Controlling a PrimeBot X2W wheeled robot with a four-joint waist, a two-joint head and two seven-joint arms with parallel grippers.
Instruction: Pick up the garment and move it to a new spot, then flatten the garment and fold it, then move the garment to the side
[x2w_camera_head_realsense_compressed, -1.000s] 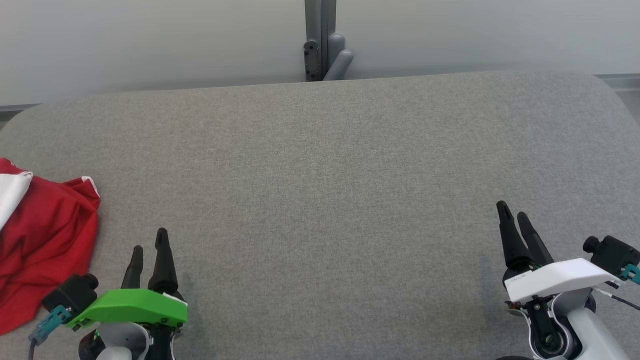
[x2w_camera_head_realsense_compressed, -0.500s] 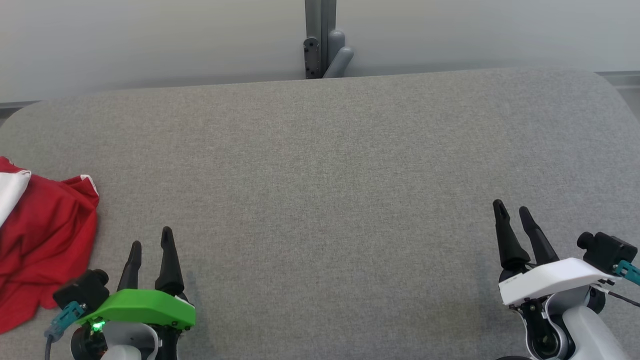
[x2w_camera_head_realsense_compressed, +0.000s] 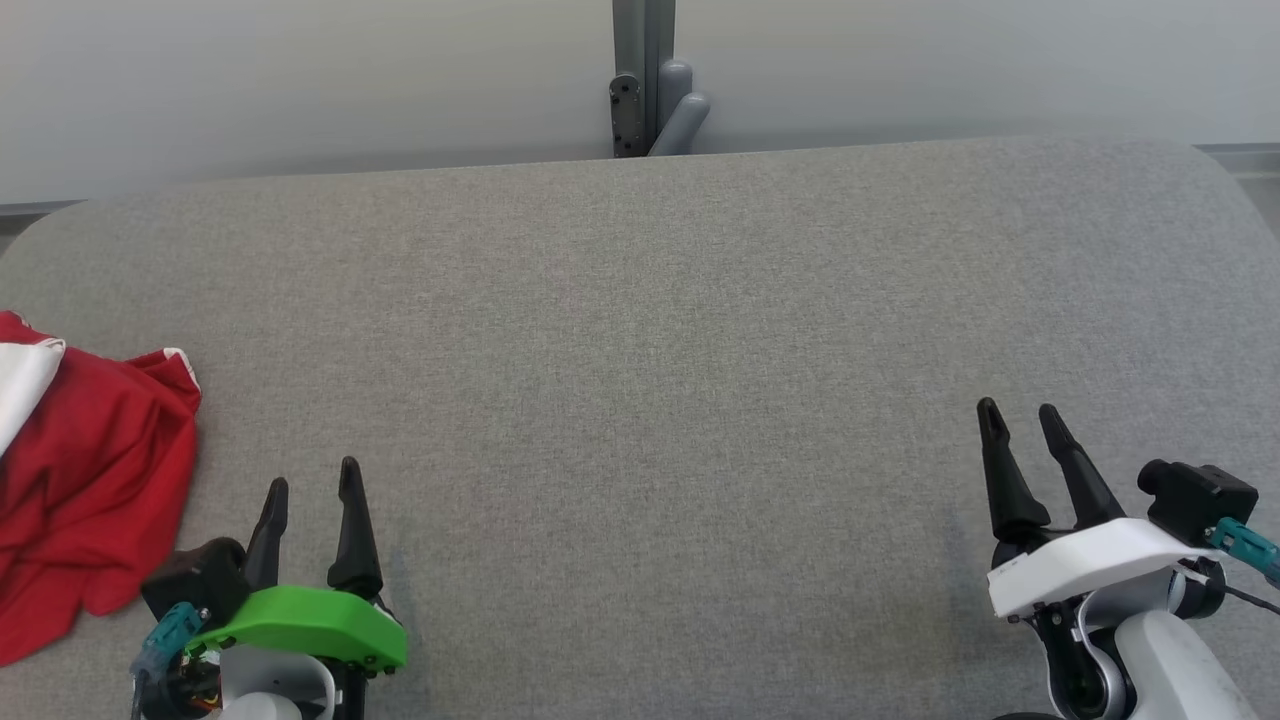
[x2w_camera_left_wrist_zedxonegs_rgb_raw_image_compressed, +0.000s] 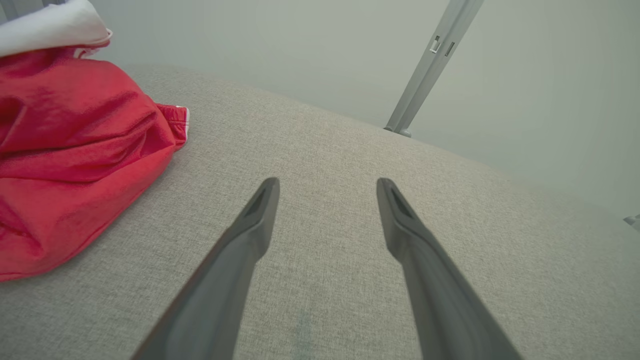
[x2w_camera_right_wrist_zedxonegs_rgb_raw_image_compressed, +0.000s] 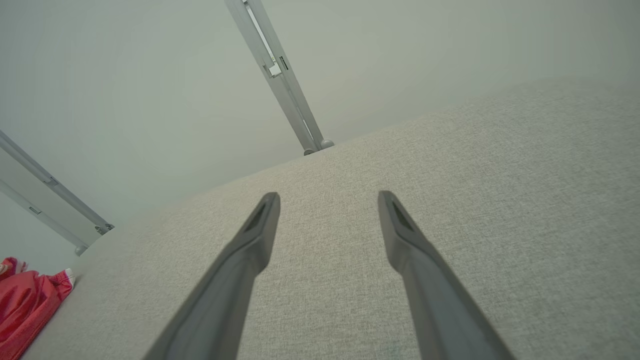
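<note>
Fingers (x2w_camera_head_realsense_compressed: 352, 530) on the left gripper (x2w_camera_head_realsense_compressed: 313, 475) stand spread apart with nothing between them, and the right gripper (x2w_camera_head_realsense_compressed: 1018, 406) has its own pair splayed just as wide and just as empty. Both hover low over the grey fabric desk (x2w_camera_head_realsense_compressed: 650, 350), the left at about 7 o'clock of it and the right at about 5 o'clock, tips pointing toward 12 o'clock.

Compared with a second ago, the left gripper has slid a little toward the middle of the desk and drawn back toward the near edge. Its green housing (x2w_camera_head_realsense_compressed: 310, 625) now sits lower and further from the garment. It has also rolled, so its two fingers now show side by side with a clear gap. The right gripper has eased slightly inward and rolled the opposite way. The red garment (x2w_camera_head_realsense_compressed: 90, 480) has not shifted.

That garment, red with a white panel, lies crumpled at the desk's 9 o'clock edge, just beside the left gripper and apart from it. From the left wrist it bulks at 10 o'clock of the fingers (x2w_camera_left_wrist_zedxonegs_rgb_raw_image_compressed: 240, 260), untouched. From the right wrist it is a small red heap (x2w_camera_right_wrist_zedxonegs_rgb_raw_image_compressed: 25, 300) far off at 8 o'clock. A grey post (x2w_camera_head_realsense_compressed: 640, 80) rises behind the desk at 12 o'clock.
</note>
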